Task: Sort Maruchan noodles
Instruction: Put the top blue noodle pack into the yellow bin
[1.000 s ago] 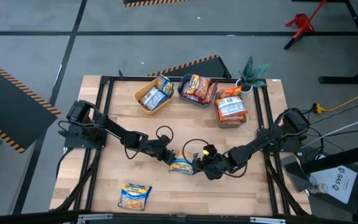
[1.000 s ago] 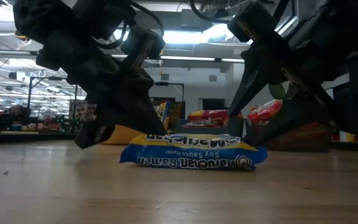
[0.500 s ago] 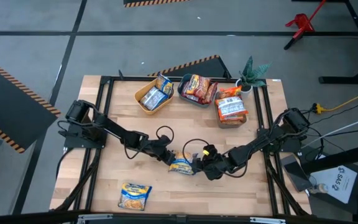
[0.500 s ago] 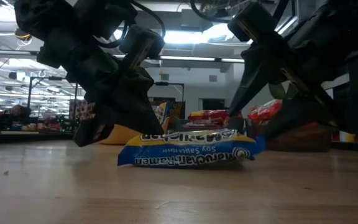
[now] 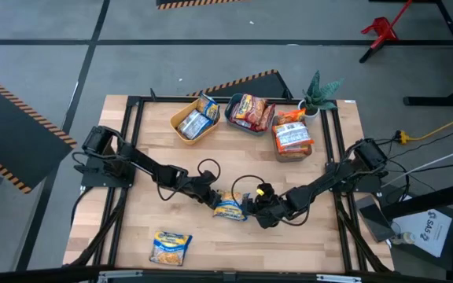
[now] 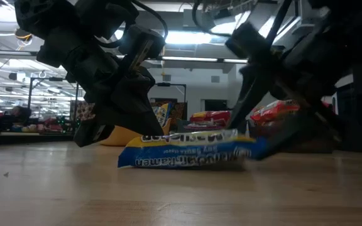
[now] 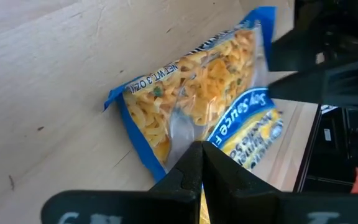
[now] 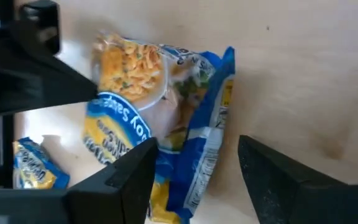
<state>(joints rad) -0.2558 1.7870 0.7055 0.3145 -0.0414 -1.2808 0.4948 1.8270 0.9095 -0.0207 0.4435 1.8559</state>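
We see the left gripper [image 5: 217,200] low over the middle of the wooden table [image 5: 148,169], with its fingers [image 7: 194,171] pressed together on the edge of a yellow-and-blue noodle packet [image 5: 230,209]. This packet lies between both grippers, and in the low view its side toward the right gripper is raised a little from the wood. The right gripper [image 5: 252,209] is at the other side of the same packet, with its fingers [image 8: 272,171] about half open. A second yellow-and-blue packet [image 5: 170,247] lies alone near the front edge of the table. At the far edge we see a yellow bin [image 5: 181,130], a dark bin [image 5: 233,118] and a third bin [image 5: 290,149], each with packets inside. A small plant [image 5: 319,91] stands beside them.
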